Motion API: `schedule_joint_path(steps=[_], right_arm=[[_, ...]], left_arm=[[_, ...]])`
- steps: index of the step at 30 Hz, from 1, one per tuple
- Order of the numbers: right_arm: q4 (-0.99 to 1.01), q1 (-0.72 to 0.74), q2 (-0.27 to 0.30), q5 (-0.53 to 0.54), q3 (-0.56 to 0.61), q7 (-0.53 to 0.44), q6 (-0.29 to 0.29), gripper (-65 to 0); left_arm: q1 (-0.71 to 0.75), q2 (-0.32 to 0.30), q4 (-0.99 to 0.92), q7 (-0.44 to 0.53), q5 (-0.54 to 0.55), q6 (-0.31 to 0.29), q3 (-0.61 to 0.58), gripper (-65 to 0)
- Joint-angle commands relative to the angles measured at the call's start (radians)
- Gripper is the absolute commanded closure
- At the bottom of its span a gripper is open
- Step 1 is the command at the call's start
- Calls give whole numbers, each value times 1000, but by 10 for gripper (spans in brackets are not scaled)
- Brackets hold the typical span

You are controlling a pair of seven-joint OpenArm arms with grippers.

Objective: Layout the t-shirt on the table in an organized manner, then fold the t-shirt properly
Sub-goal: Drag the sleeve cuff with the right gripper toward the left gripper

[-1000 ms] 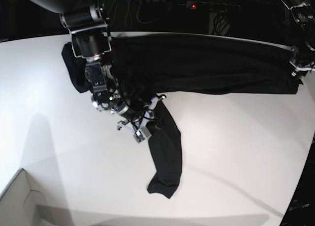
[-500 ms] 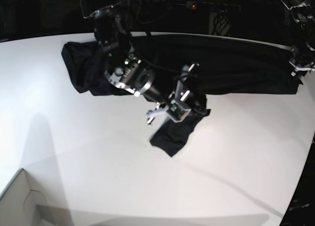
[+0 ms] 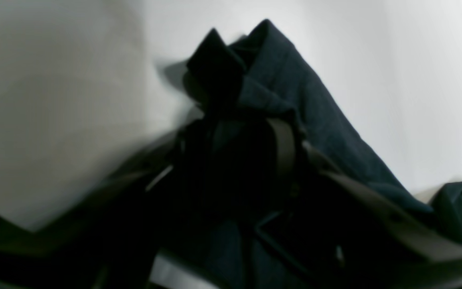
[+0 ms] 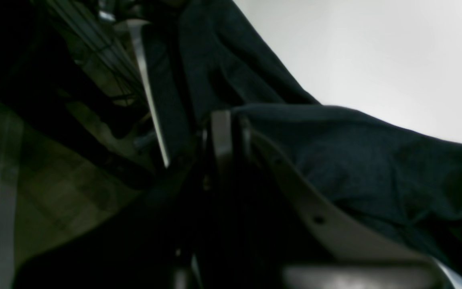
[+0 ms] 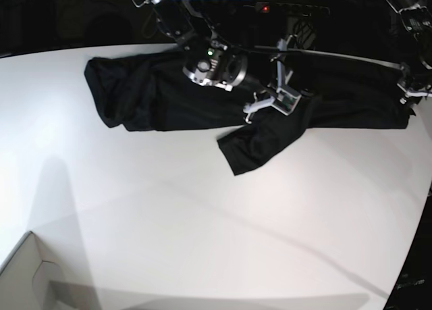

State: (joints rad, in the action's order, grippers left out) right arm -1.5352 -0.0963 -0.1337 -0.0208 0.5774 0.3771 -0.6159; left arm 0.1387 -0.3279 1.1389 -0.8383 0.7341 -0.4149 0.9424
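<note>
A black t-shirt [image 5: 169, 94] lies spread along the table's [image 5: 202, 229] far edge. The right gripper [image 5: 287, 97] pinches a sleeve there; the left gripper [image 5: 412, 94] hovers part open over the hem at the right edge. A box corner [image 5: 27, 276] occupies the near-left corner.

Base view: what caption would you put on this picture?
Right gripper folds a sleeve across the black t-shirt on the white table.

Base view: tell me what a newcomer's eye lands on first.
The black t-shirt stretched in a long band across the far side of the white table, one sleeve trailing toward the middle. Above it the right gripper, jaws shut on the t-shirt, lifts that sleeve. At the far right edge the left gripper hovers part open over the shirt's other end.
</note>
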Motion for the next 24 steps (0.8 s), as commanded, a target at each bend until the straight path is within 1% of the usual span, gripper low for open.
schedule_joint_path(steps=[1,3,5,7,8,9,12,19,22,24], right_arm=[[-15,11,-14,22,5,-30,-3,-32],[-20,5,-1,22,5,-30,-3,-103],[-46,-1,6,22,6,-30,-3,-179],[-84,-24,7,22,0,-30,-3,-239],[-110,-33,9,22,-3,-30,-3,-260],[-140,-39,16,22,-17,-30,-3,-277],[-212,-64,30,22,-72,-30,-3,-283],[-262,-107,99,26,-326,-34,-3,-283],[-298,-135,107,26,-432,-33,-3,-285],[-319,-150,104,26,-501,-30,-3,-286]], left_arm=[[5,-24,10,-11,-5,3,7,-244],[5,-30,10,-11,-3,3,7,-275],[6,-32,13,-13,-3,3,7,-337],[12,-37,42,-13,-3,3,8,-388],[26,-38,62,-13,-3,3,8,-400],[31,-37,83,-13,-1,3,8,-398],[37,-29,160,-11,-1,3,8,-399],[37,-1,310,-11,-1,3,23,-399],[25,43,376,-11,-1,3,22,-399],[-7,77,430,-11,-3,3,-18,-399]])
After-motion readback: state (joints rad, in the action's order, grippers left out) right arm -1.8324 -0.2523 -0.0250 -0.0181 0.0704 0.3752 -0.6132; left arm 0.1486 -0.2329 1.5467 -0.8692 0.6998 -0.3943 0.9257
